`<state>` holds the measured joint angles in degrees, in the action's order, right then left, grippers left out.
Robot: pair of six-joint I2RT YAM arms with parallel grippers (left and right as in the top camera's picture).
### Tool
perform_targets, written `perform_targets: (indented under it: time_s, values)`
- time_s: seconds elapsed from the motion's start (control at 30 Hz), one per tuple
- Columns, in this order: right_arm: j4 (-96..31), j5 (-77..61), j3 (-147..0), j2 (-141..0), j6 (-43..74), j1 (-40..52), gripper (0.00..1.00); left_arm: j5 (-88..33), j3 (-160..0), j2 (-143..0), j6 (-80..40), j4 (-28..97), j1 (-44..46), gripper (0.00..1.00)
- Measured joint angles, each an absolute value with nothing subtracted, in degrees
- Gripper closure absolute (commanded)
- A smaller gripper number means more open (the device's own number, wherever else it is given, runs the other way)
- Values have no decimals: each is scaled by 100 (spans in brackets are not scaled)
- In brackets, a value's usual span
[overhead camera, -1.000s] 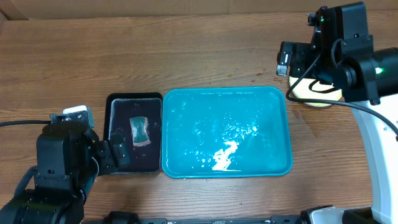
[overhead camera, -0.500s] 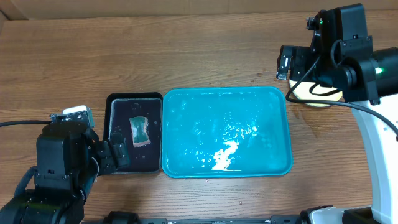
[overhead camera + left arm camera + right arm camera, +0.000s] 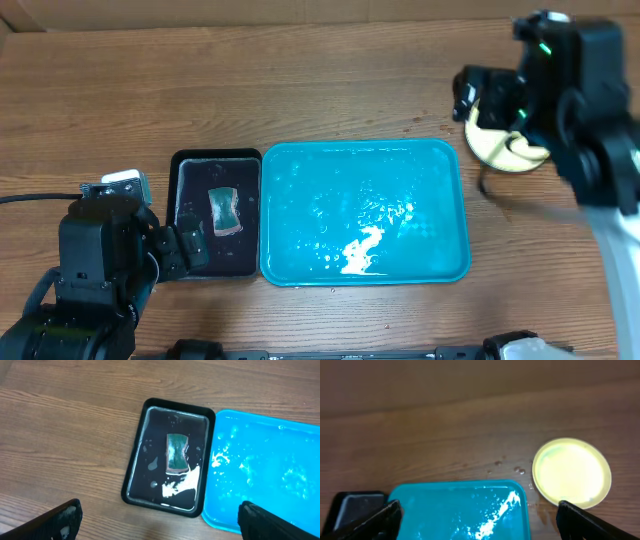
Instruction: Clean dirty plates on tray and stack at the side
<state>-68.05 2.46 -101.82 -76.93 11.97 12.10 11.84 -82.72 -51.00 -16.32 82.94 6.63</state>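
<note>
The turquoise tray [image 3: 290,152] lies mid-table, wet and foamy, with no plate on it; it also shows in the left wrist view [image 3: 270,475] and the right wrist view [image 3: 445,510]. A yellow-green plate [image 3: 500,152] lies on the table right of the tray's far corner, partly under my right arm, and shows whole in the right wrist view [image 3: 571,473]. Whether other plates lie under it I cannot tell; no pale blue plate shows. My right gripper [image 3: 467,95] [image 3: 477,521] is open and empty, high above the tray's far right corner. My left gripper [image 3: 190,250] [image 3: 160,522] is open and empty near the black tray.
A small black tray [image 3: 190,165] [image 3: 145,450] lies against the turquoise tray's left side, holding a green sponge [image 3: 224,211] [image 3: 176,452] and some white foam. Water drops mark the wood between plate and tray [image 3: 520,470].
My right arm has risen and turned a little and looks motion-blurred, uncovering more of the yellow-green plate. The left arm, trays and sponge have not moved.
</note>
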Motion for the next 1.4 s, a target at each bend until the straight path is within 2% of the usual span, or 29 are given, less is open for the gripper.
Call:
perform_targets:
  time_s: [0.13,0.33,0.57,0.7,1.0,1.4]
  values:
    - [-5850,228,-9026,-6329,1197,1210,1,1184,-8272,-5103,-1634,8294,663,0]
    - [-3972,117,-6469,-4169,1212,1210,0,1184,-8270,-5100,-1632,8296,663,0]
    - [-2045,21,-3559,-1949,1621,1210,0,1184,-8270,-5100,-1634,8294,663,0]
    - [-1033,19,-2366,-930,1822,1208,0,1181,-8270,-5100,-1634,8298,663,0]
    - [521,-106,-908,-631,2574,762,0,1184,-8270,-5100,-1634,8296,663,0]
    - [548,-257,-558,-69,2779,364,0,1184,-8270,-5100,-1634,8298,663,1]
